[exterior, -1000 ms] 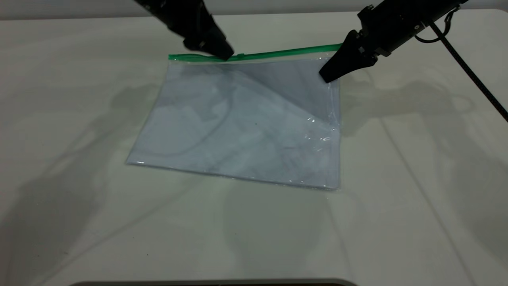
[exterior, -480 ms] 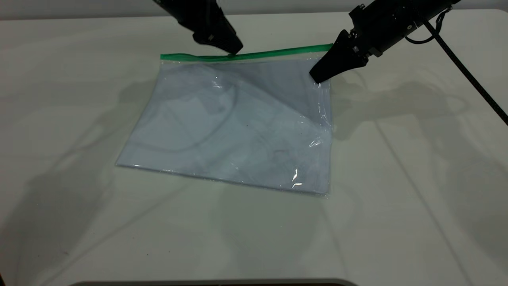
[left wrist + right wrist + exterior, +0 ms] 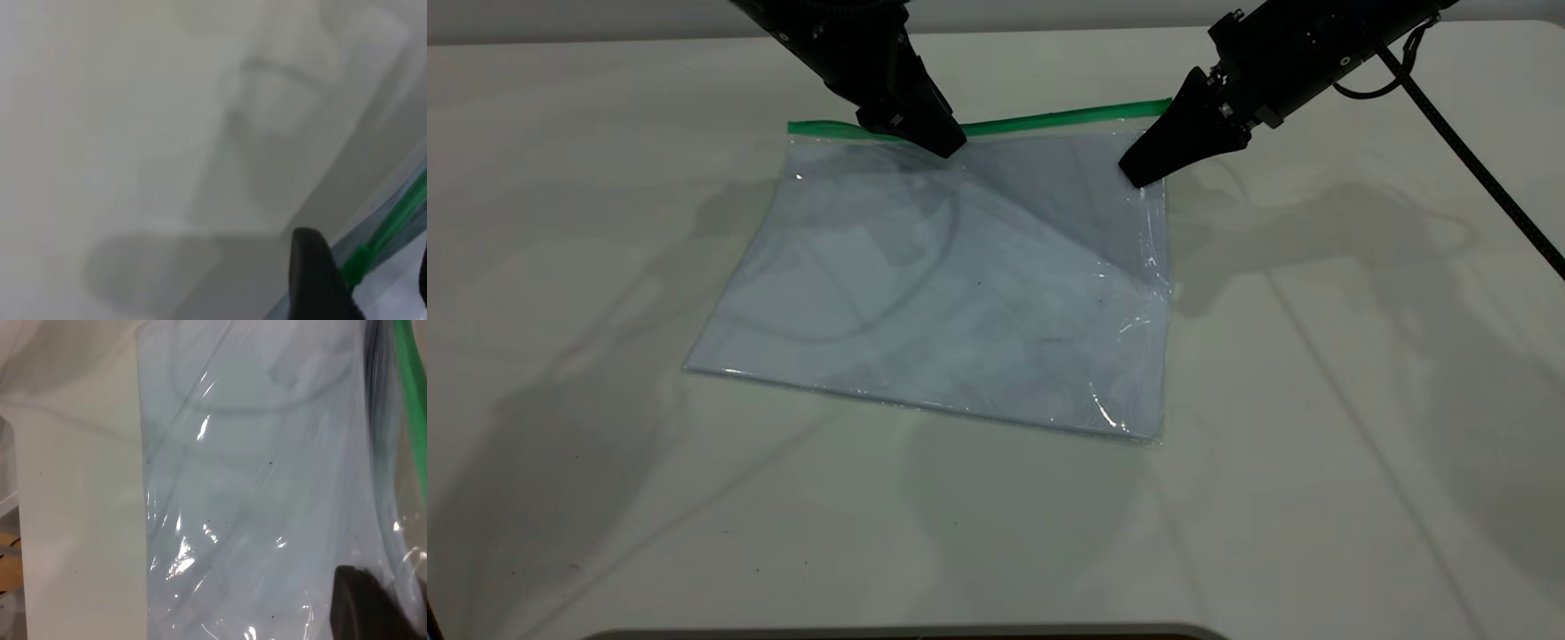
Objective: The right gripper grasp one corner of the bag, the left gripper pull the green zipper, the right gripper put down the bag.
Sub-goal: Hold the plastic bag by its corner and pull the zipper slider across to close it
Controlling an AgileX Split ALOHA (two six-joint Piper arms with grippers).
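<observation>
The bag (image 3: 951,284) lies on the white surface (image 3: 1316,444), its far edge raised. The right gripper (image 3: 1138,173) pinches the bag's corner just below the zipper's (image 3: 1067,116) end, fingers closed on the plastic. The left gripper (image 3: 947,142) sits on the zipper near its middle; its fingers (image 3: 313,273) straddle the green strip, wide apart.
</observation>
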